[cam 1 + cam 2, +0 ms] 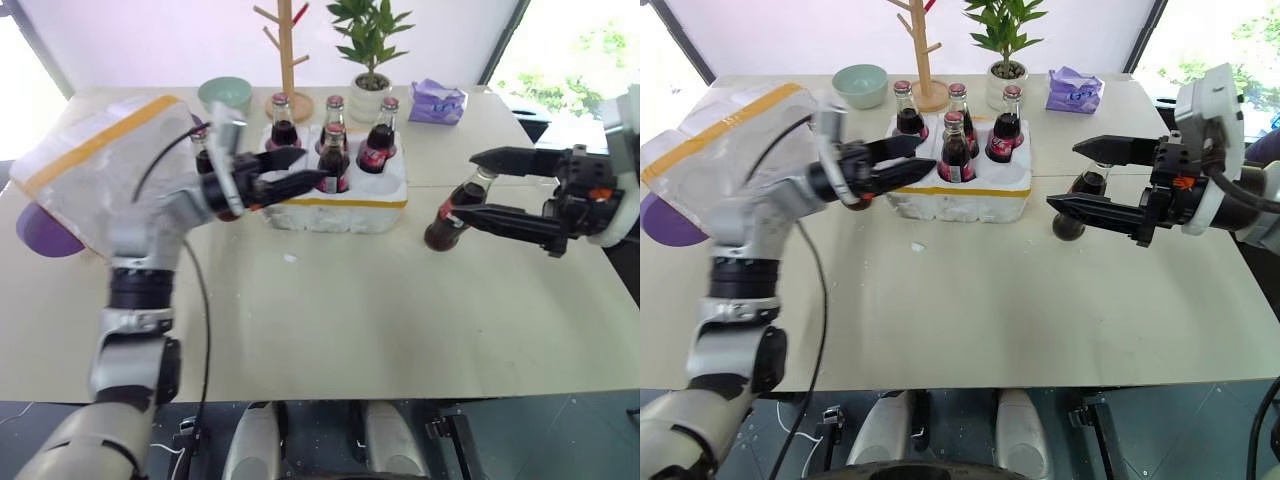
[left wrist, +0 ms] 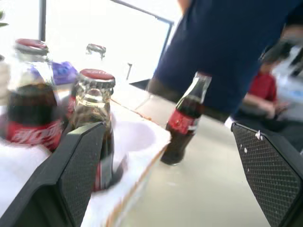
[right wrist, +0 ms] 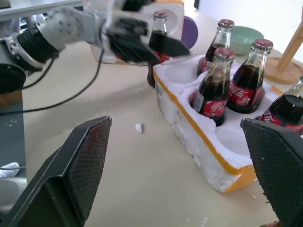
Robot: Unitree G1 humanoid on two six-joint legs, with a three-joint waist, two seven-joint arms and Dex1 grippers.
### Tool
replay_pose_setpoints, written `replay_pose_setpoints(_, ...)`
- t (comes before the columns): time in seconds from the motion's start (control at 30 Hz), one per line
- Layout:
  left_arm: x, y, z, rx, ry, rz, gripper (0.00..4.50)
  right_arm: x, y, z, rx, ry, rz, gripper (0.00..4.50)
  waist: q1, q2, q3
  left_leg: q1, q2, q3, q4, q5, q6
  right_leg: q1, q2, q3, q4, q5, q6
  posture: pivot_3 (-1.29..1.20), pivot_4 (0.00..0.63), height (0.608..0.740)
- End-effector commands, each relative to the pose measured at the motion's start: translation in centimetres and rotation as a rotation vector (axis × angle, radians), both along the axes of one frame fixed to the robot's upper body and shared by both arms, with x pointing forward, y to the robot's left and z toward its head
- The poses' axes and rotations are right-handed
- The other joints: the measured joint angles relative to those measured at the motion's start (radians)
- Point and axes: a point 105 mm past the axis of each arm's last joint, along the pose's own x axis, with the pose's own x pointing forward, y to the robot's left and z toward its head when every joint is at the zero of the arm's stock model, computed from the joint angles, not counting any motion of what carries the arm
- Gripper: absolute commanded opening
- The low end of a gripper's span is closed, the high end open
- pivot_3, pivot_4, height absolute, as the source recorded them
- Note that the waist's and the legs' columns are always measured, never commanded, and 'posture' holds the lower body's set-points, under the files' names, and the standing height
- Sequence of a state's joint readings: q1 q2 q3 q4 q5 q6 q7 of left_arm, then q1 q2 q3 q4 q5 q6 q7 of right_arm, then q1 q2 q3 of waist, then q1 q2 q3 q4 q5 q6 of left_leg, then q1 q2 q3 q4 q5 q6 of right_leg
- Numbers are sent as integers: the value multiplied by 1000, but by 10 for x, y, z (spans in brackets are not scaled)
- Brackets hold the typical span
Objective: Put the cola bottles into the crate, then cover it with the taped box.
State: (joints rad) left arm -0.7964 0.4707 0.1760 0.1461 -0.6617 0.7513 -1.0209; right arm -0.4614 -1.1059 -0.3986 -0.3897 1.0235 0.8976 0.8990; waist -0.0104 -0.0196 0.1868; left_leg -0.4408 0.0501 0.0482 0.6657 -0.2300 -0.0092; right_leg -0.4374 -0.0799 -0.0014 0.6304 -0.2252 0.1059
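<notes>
Glass cola bottles [image 1: 333, 155]: four in crate [image 1: 340, 205], two outside.

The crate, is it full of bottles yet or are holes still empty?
Not full. The crate holds four cola bottles and shows an empty hole at its near corner; two more bottles stand outside it on the table.
</notes>
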Motion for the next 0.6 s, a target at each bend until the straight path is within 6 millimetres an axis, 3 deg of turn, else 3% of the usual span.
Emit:
replay_pose_setpoints(0.03,-15,28,20,-30,-53,51,4449,-1,3,6,7,-41,17,4500,1,0,0,0,0,0,1,0,0,1,0,0,0,0,0,0,150,740)
replay_pose_setpoints(0.27,-9,85,-11,139,-38,393,4449,2,5,7,9,-40,33,4500,1,0,0,2,-1,0,1,0,0,4,-1,0,-1,-2,-3,0,150,740)
replay_pose_setpoints(0.47,-17,112,-33,231,-9,496,4449,3,5,11,-3,-53,35,4500,0,0,0,2,0,1,1,0,0,3,-1,0,-2,-2,-4,0,150,740)
replay_pose_setpoints(0.6,1,130,-43,273,5,610,4449,-4,10,11,-19,-46,77,4500,5,0,0,2,0,1,1,0,0,3,-1,0,-1,-2,-4,0,150,740)
